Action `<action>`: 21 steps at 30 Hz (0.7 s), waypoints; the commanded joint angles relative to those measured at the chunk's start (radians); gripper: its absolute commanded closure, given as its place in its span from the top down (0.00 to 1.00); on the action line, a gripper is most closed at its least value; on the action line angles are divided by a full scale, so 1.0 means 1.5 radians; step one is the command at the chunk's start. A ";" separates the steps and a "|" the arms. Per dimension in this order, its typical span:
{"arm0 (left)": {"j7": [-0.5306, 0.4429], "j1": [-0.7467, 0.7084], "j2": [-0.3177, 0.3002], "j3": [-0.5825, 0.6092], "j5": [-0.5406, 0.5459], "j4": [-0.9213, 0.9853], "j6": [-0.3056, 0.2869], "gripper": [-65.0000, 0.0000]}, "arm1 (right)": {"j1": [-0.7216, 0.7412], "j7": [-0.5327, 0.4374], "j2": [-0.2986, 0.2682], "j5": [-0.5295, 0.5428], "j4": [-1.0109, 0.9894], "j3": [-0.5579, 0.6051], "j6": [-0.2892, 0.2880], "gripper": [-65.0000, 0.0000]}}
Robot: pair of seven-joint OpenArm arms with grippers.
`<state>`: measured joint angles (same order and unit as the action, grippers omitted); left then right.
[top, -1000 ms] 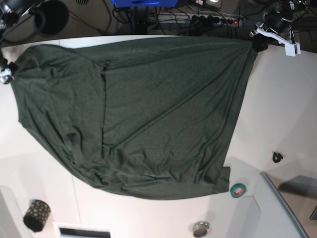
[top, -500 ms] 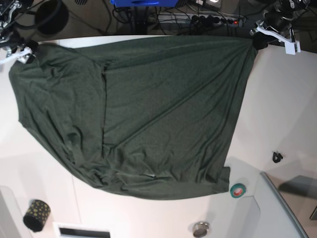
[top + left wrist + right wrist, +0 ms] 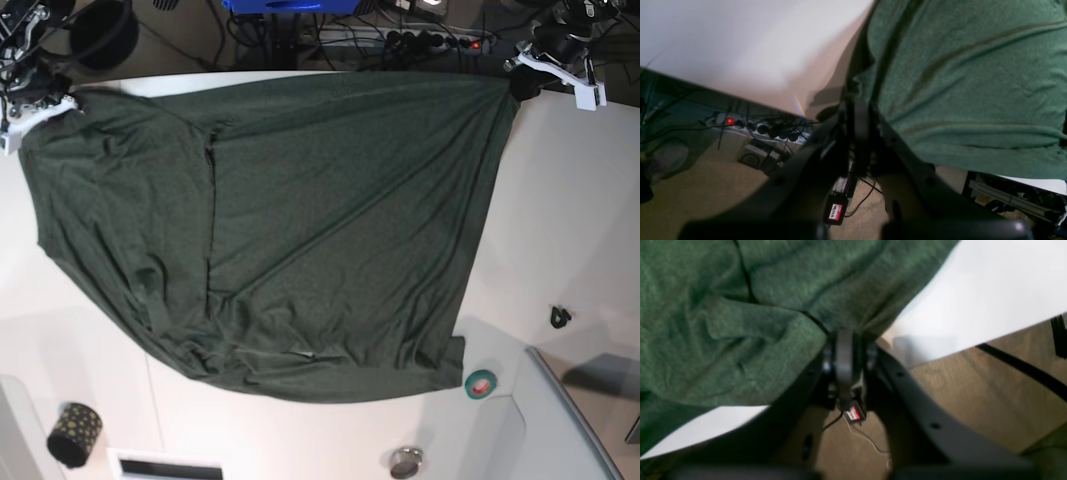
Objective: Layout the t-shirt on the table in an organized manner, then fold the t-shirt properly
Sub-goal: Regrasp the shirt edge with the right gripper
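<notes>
Currently the t-shirt [image 3: 290, 230] lies spread across the table [image 3: 570, 220], covering most of the far and central area of the white tabletop. Its far edge runs along the far edge of the table, from one far corner of the cloth to the other. Diagonal creases cross the fabric from the corner on the right of the base view toward the near edge, and the near edge is bunched into small folds beside a green roll of tape [image 3: 481, 383].

Left gripper [image 3: 522, 85]: positioned at the far cloth corner on the right of the base view. The jaws are clamped together on the t-shirt. In the left wrist view the fabric [image 3: 967, 83] fans out from between the closed fingers of the left gripper [image 3: 857, 110], with bare table [image 3: 740, 50] on one side and the floor with a power strip [image 3: 750, 125] beyond the table edge.

Right gripper [image 3: 48, 103]: positioned at the opposite far cloth corner, on the left of the base view. The jaws are clamped together on the t-shirt. In the right wrist view the gathered fabric [image 3: 740, 313] converges into the closed right gripper [image 3: 844, 340], at the table [image 3: 973, 303] edge, with carpeted floor past it.

Both held corners sit at the far side of the table; the rest of the garment rests flat on the surface between and in front of them.

Other items on the table: a small black clip [image 3: 560, 317], a round metal object [image 3: 405, 462], and a dark dotted cylinder [image 3: 74, 433], all apart from the cloth.
</notes>
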<state>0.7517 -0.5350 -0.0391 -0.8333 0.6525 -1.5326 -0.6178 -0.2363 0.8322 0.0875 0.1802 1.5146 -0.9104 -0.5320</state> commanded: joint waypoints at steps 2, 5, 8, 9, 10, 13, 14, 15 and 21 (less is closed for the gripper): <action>-0.009 -0.006 -0.008 -0.003 0.009 -0.012 -0.004 0.00 | 0.001 0.020 -0.010 0.007 0.024 -0.005 0.000 0.02; -0.008 -0.007 -0.008 -0.003 0.009 -0.013 -0.004 0.00 | -0.002 0.035 -0.009 0.007 0.056 -0.002 0.000 0.02; -0.008 -0.016 -0.008 0.000 0.008 -0.035 -0.004 0.00 | 0.000 0.039 -0.009 0.007 0.070 -0.001 0.000 0.02; -0.008 -0.019 -0.008 0.000 0.008 -0.050 -0.004 0.00 | 0.003 0.048 -0.010 0.007 0.072 -0.001 0.000 0.02; -0.008 -0.022 -0.008 0.000 0.008 -0.060 -0.003 0.00 | 0.004 0.057 -0.011 0.007 0.076 -0.001 0.000 0.02; 0.005 -0.022 -0.008 -0.003 0.008 -0.090 0.003 0.00 | 0.009 0.079 -0.011 0.007 0.103 0.000 0.000 0.01; 0.026 -0.018 -0.008 -0.003 0.008 -0.093 0.014 0.00 | 0.016 0.087 -0.013 0.007 0.106 0.000 0.000 0.01; 0.044 -0.011 -0.008 -0.003 0.008 -0.096 0.022 0.00 | 0.023 0.095 -0.015 0.006 0.106 0.001 0.000 0.01; 0.105 0.051 -0.008 0.002 -0.017 -0.097 0.023 0.00 | 0.076 0.144 -0.052 0.004 0.081 0.033 0.007 0.01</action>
<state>0.9154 -0.4484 -0.0395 -0.8276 0.6193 -1.6596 -0.5758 -0.1280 1.0504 0.0216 0.1795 1.6241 -0.8619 -0.5167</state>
